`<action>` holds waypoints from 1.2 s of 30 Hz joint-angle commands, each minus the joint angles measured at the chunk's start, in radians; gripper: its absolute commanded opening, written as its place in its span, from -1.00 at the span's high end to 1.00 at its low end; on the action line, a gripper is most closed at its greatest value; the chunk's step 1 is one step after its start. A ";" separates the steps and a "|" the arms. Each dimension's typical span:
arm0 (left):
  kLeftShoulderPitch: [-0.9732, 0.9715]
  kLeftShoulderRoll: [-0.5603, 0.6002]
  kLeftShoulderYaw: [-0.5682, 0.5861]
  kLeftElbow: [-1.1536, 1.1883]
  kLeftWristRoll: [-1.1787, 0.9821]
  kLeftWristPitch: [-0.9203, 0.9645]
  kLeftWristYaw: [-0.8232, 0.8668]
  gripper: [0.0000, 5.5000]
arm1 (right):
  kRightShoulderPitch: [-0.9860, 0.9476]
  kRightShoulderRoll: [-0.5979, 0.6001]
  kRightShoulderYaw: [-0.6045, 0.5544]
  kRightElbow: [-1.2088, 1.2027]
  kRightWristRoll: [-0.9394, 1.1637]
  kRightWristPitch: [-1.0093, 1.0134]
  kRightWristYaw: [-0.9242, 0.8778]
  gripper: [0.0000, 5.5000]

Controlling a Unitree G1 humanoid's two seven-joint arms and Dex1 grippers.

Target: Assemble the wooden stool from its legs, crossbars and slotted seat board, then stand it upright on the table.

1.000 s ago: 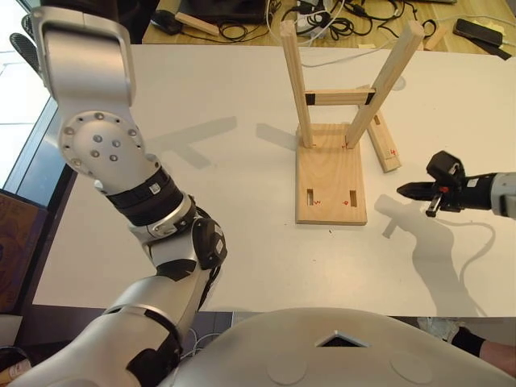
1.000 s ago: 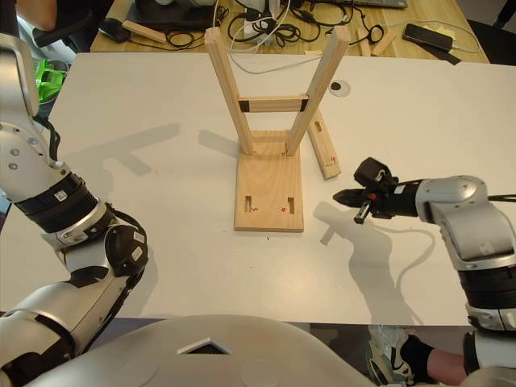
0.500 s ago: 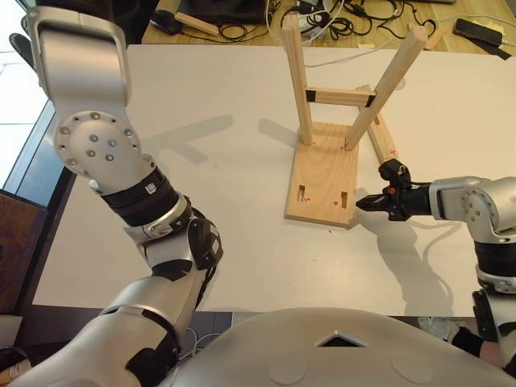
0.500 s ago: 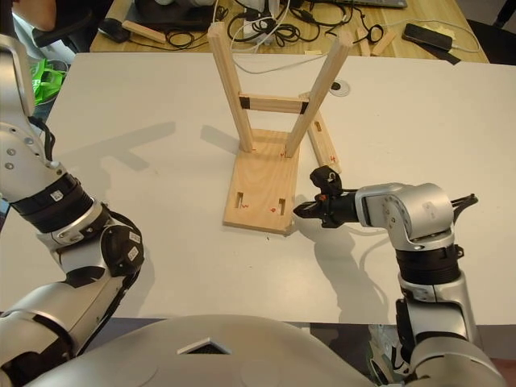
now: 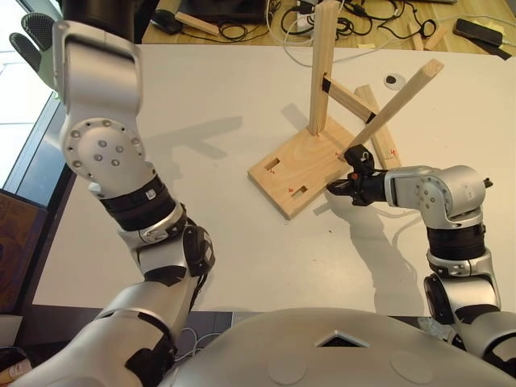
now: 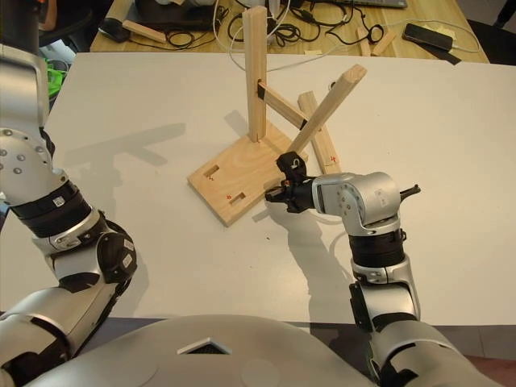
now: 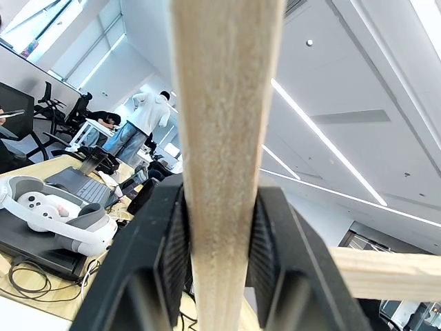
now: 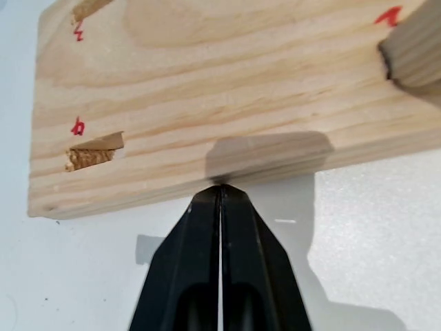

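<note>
**Centre of frame.** The slotted seat board (image 6: 236,176) lies flat and diagonal on the white table (image 6: 121,89). An upright leg (image 6: 255,81) rises from its upper corner. A crossbar (image 6: 282,105) joins this to a tilted leg (image 6: 329,105) leaning toward the upper right. A loose wooden bar (image 6: 324,153) lies just beyond. The right gripper (image 6: 272,196), fingers together, touches the board's lower right edge.

seat board (image 8: 207,83): bare pale wood, no varnish, matt; sanded smooth, grain v. clear
slot (image 8: 96,150): cut edges rough, splintery inside
leg (image 7: 224,103): same pale wood, matt, fine straight grain
crossbar (image 5: 348,94): bare wood too, matt
my right gripper (image 8: 220,187): black, looks like plastic, smooth w/ slight sheen
my left gripper (image 7: 219,234): black, matt; pads (image 7: 176,248) ribbed, prob. rubbery, can't tell for sure
table (image 5: 201,105): white top, smooth, mostly matt, soft sheen
</note>
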 commanded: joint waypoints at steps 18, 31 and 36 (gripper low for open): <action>0.355 0.323 -0.274 -0.032 0.213 0.081 -0.669 0.62 | 0.075 -0.100 -0.365 -0.158 0.147 -0.094 0.045 1.00; 0.369 0.273 -0.357 0.102 0.387 -0.038 -0.782 0.62 | 0.053 -0.048 -0.412 -0.179 0.197 -0.114 -0.010 1.00; 0.388 0.249 -0.356 0.115 0.409 -0.061 -0.784 0.62 | 0.048 -0.047 -0.404 -0.173 0.206 -0.126 -0.015 1.00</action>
